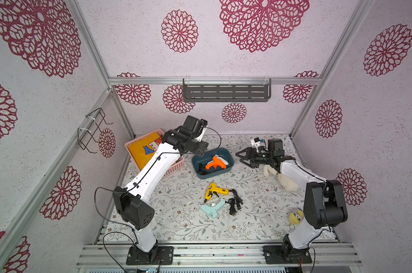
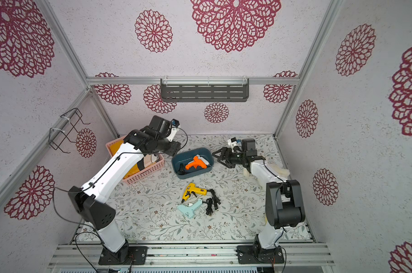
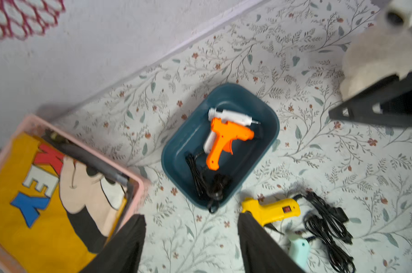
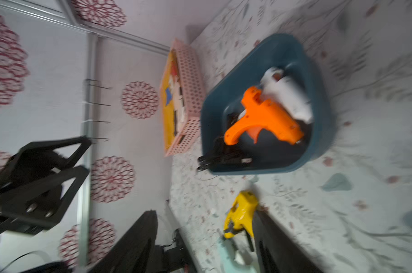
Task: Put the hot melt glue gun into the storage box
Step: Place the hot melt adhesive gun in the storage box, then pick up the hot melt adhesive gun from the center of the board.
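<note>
The left arm (image 1: 150, 173) and the right arm (image 1: 294, 172) are looking white between big black joints (image 1: 134, 210), with thin black cables (image 1: 95, 199) looping along them. The left gripper (image 3: 190, 219) and right gripper (image 1: 241, 158) are showing black triangle fingers (image 3: 129, 243), and black base plates (image 1: 150, 257) with silver screws (image 1: 169, 254) are sitting at the frame's bottom.

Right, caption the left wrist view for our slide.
The orange glue gun and white glue gun lie in the teal storage box; the yellow glue gun and mint glue gun lie outside it.

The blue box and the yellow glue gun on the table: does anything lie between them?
Nothing. Both top views show only bare flowered tabletop between the storage box and the yellow glue gun.
</note>
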Tool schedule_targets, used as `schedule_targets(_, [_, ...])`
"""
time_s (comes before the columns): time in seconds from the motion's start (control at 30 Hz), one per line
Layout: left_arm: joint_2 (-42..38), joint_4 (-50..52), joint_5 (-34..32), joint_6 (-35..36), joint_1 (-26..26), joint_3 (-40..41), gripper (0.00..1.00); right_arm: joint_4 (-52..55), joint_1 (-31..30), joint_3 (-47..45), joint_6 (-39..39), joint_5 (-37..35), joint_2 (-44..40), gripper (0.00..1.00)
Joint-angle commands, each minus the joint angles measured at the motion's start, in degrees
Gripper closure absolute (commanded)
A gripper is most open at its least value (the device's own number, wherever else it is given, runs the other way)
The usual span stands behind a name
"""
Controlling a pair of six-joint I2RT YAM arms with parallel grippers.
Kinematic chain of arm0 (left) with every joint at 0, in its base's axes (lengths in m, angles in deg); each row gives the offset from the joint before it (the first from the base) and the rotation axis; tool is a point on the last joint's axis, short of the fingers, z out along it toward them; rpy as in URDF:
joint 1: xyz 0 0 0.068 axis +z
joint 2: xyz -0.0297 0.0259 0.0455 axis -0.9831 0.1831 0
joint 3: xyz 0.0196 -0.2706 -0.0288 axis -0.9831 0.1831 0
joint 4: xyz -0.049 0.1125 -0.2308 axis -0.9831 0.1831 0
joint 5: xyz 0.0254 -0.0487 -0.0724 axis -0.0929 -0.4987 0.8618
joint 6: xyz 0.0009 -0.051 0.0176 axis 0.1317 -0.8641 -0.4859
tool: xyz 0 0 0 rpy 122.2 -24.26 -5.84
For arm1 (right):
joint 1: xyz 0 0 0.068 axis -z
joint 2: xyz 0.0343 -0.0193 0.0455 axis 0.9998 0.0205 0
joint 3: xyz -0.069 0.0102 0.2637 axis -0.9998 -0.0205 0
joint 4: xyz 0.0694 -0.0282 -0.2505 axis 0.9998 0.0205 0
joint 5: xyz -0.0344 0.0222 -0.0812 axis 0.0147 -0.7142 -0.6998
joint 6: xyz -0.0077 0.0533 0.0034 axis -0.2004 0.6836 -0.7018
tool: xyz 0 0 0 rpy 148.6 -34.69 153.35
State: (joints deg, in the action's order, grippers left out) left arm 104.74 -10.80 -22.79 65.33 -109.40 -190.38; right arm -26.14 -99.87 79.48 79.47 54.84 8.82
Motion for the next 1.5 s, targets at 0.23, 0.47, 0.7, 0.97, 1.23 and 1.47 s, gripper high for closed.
schedule_targets(0.23, [-11.4, -2.3, 3.1, -23.9, 1.6, 25.9, 0.32, 25.4, -18.2, -7.4, -30.2, -31.0, -9.5, 0.33])
schedule_targets(0.47, [-15.1, -4.3, 3.8, -28.4, 2.7, 32.3, 0.32, 2.2, -32.7, -25.9, -51.3, -37.2, -30.8, 0.29])
schedule_targets(0.7, [-15.9, -5.0, 4.4, -28.3, 3.1, 33.7, 0.31, -4.9, -35.3, -33.1, -75.7, -30.2, -32.7, 0.24])
schedule_targets(0.97, [-18.0, -6.0, 3.7, -29.1, 3.4, 35.9, 0.31, -6.3, -35.6, -30.5, -81.7, -23.5, -23.8, 0.25])
schedule_targets(1.23, [-20.6, -6.9, 3.9, -29.7, 4.6, 38.9, 0.31, -7.0, -38.1, -29.2, -83.1, -20.9, -18.2, 0.37])
schedule_targets(1.47, [-21.7, -7.6, 4.8, -29.6, 5.4, 40.8, 0.31, -8.5, -38.6, -27.8, -84.8, -23.1, -12.4, 0.40])
